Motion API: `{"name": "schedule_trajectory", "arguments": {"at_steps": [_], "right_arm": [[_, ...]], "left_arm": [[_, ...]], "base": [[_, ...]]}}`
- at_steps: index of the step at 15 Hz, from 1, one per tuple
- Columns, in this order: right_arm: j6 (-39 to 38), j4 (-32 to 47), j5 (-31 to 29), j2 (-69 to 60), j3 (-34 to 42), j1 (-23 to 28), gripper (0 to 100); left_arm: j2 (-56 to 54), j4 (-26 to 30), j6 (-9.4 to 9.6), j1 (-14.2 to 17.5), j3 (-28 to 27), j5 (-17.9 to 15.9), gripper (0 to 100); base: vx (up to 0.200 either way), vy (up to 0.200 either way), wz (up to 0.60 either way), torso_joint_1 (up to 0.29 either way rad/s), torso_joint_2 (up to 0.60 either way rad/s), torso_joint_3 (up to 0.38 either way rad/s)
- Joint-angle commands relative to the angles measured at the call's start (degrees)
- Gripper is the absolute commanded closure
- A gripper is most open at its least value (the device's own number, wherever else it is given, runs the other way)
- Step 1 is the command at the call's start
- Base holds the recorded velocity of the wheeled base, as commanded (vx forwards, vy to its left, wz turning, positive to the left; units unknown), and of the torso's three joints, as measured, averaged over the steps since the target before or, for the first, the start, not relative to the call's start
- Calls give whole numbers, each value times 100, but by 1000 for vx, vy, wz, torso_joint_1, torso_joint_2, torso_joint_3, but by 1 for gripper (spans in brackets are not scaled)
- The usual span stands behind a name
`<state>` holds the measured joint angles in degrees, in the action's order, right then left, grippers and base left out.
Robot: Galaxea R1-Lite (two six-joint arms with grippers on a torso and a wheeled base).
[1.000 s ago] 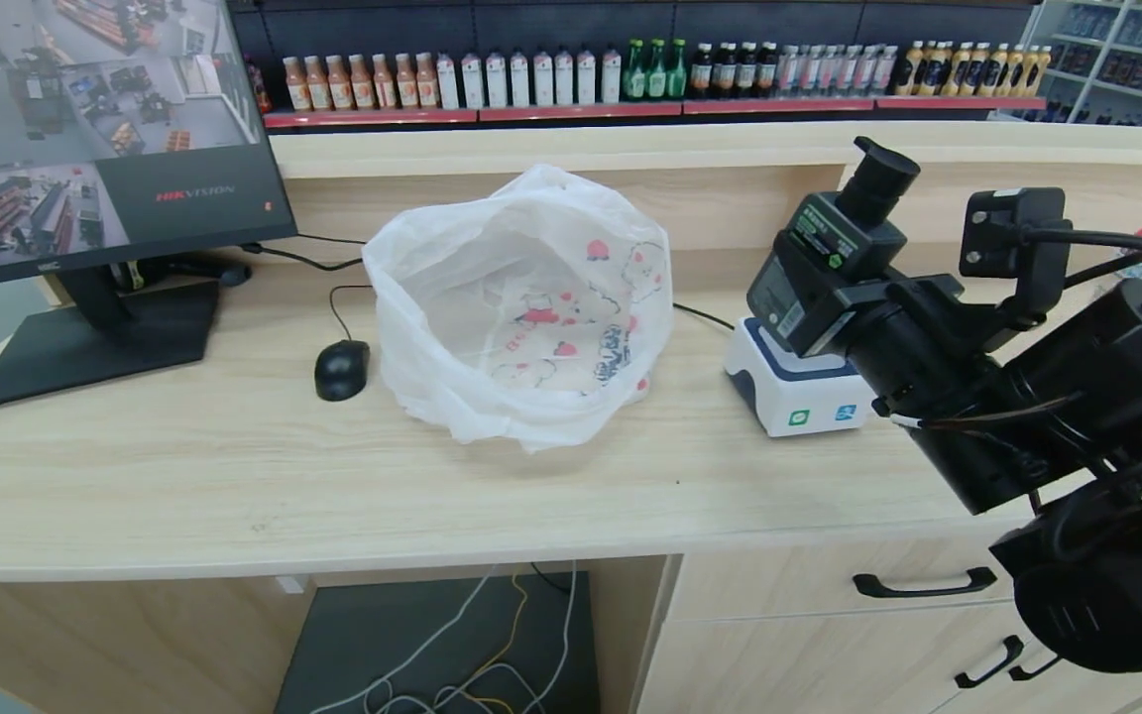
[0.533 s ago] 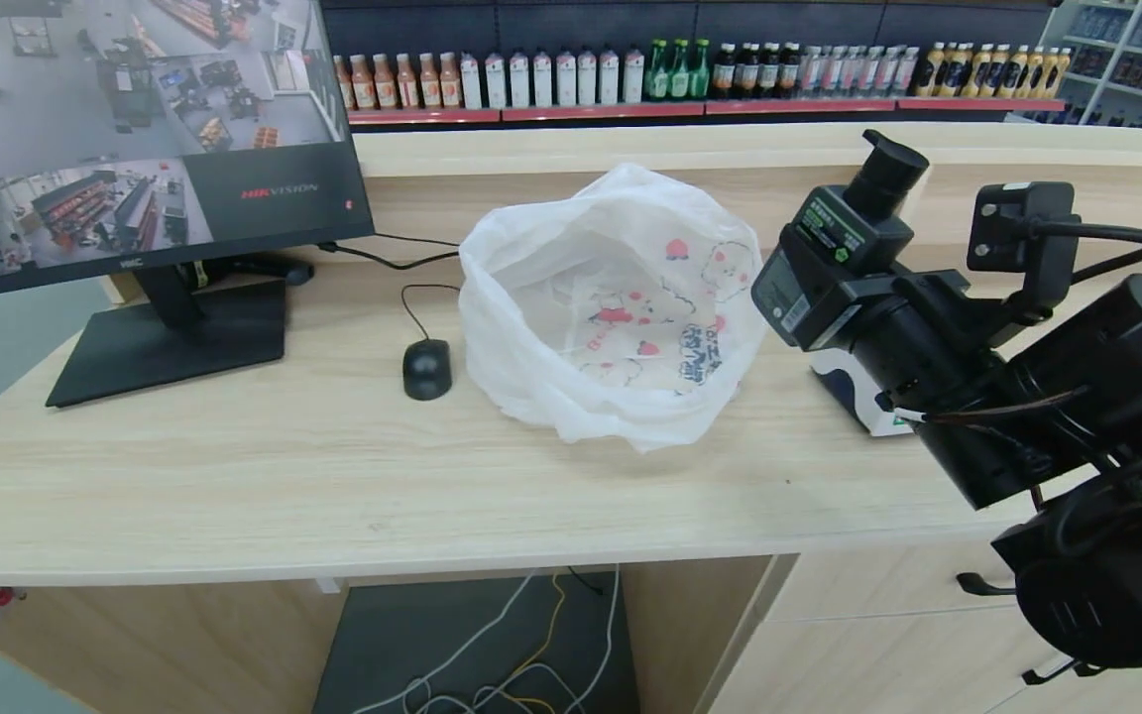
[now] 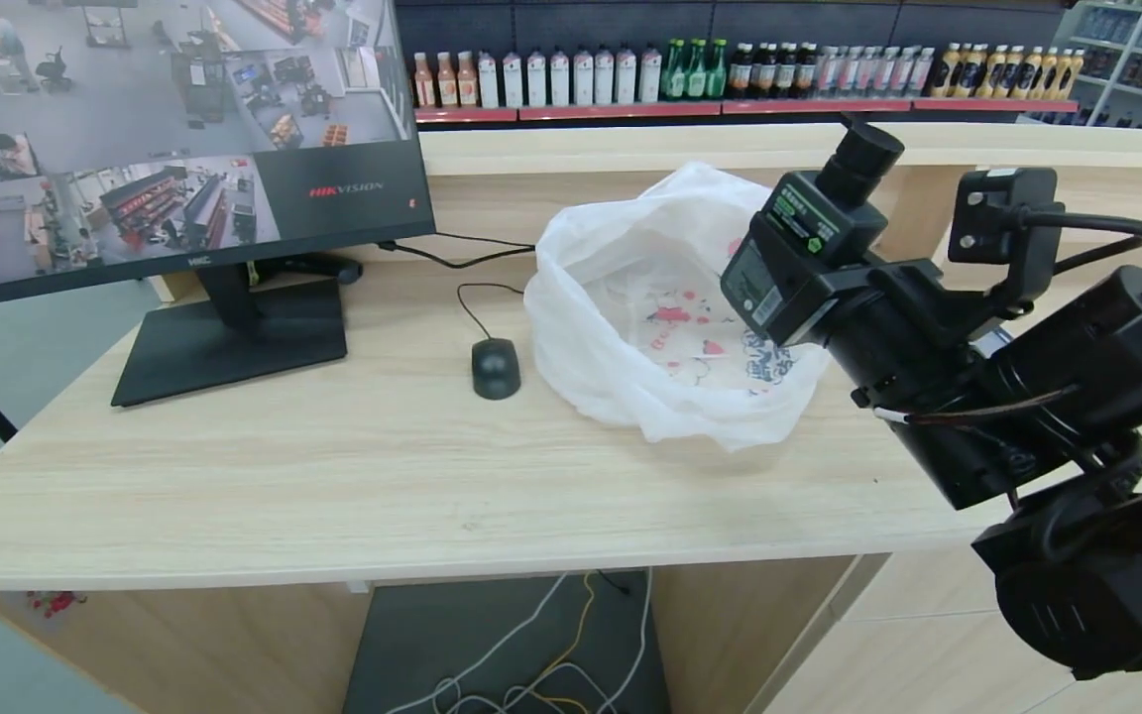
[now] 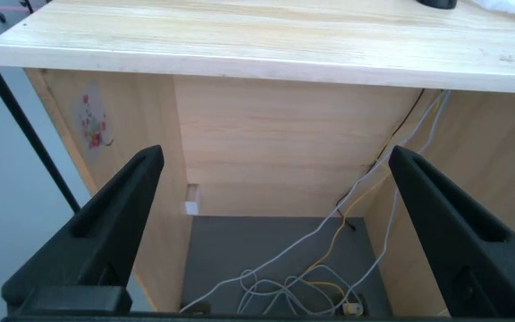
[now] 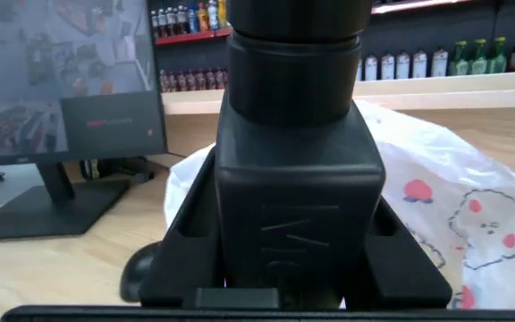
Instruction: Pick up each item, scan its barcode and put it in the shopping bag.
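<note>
Bottle [image 3: 801, 241], dark, square-sided, black-capped, clamped low down in right gripper [image 3: 854, 317], tilted above shopping bag [image 3: 621, 337] by its right rim. Likely rigid, fairly heavy, slick-faced; safest held across flat sides. Left gripper [image 4: 275, 165] spread wide, empty, below counter [image 4: 240, 36] edge.

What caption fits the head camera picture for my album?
The right hand holds a black bottle near the white shopping bag on the counter.
</note>
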<state>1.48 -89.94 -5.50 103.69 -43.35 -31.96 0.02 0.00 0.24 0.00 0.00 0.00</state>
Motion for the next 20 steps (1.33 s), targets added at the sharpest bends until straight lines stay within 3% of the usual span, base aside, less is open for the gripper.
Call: {"name": "schedule_trajectory", "arguments": {"at_steps": [1, 3, 6, 12, 14, 17, 20], "right_arm": [[19, -6, 207, 169, -306, -56, 100], [11, 47, 242, 353, -754, -82, 100], [2, 1128, 242, 380, -1448, -82, 100], [2, 2279, 497, 907, -2723, -82, 100], [-42, 2789, 506, 1347, -3487, -73, 100], [-262, 3308, 506, 1680, -4006, 32, 100], [-262, 3343, 506, 1997, -4173, 164, 100]], "left_arm": [[-2, 0, 2, 0, 0, 0, 0], [-2, 0, 2, 0, 0, 0, 0], [-2, 0, 2, 0, 0, 0, 0], [-2, 0, 2, 0, 0, 0, 0], [-2, 0, 2, -9, 0, 0, 0], [-2, 0, 2, 0, 0, 0, 0], [-2, 0, 2, 0, 0, 0, 0]], "base": [[0, 0, 0, 0, 0, 0], [0, 0, 0, 0, 0, 0], [0, 0, 0, 0, 0, 0], [0, 0, 0, 0, 0, 0], [0, 0, 0, 0, 0, 0], [0, 0, 0, 0, 0, 0], [0, 0, 0, 0, 0, 0]]}}
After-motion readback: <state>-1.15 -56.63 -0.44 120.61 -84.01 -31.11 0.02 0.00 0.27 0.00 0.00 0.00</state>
